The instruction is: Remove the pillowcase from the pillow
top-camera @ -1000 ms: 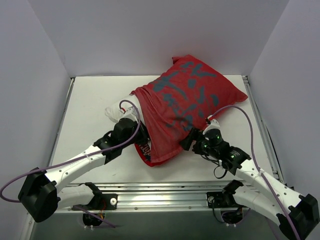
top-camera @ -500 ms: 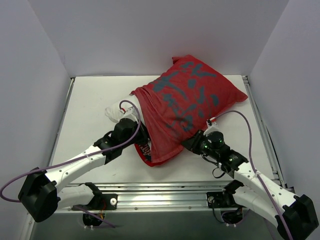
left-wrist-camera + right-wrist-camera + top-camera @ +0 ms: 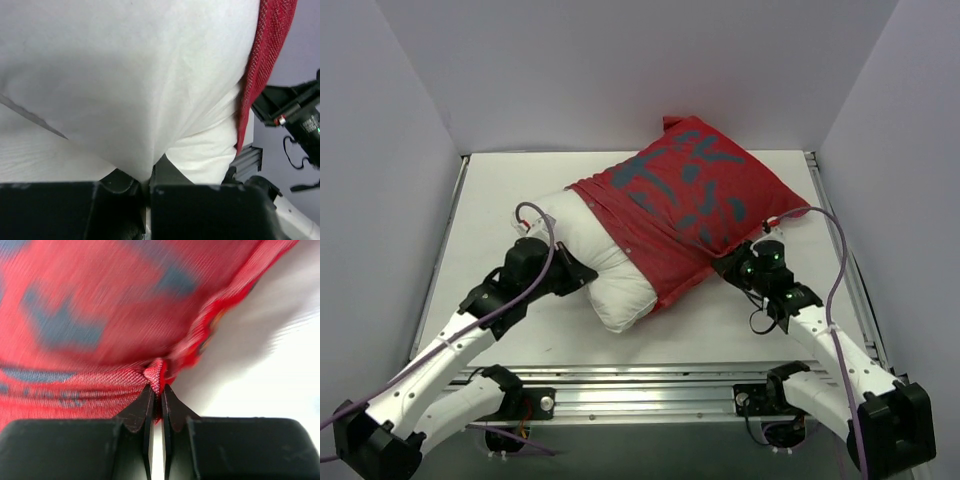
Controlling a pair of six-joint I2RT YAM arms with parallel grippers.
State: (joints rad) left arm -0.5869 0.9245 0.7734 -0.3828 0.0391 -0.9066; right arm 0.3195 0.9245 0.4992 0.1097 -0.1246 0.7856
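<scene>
The red pillowcase [image 3: 695, 200] with dark grey marks covers the far right part of the white pillow [image 3: 600, 262], whose near left end is bare. My left gripper [image 3: 572, 272] is shut on a pinch of the pillow's white fabric [image 3: 145, 172]. The pillowcase's red hem [image 3: 260, 65] shows at the right of the left wrist view. My right gripper [image 3: 732, 266] is shut on a fold of the pillowcase [image 3: 156, 376] at its near right edge, seen close in the right wrist view.
Grey walls close in the white table [image 3: 490, 210] on the left, back and right. A metal rail [image 3: 640, 375] runs along the near edge between the arm bases. Purple cables loop over both arms.
The right gripper closed on the pillowcase edge and pulled it to the far right. The left arm drew the pillow back to the left, baring much more white cushion.
</scene>
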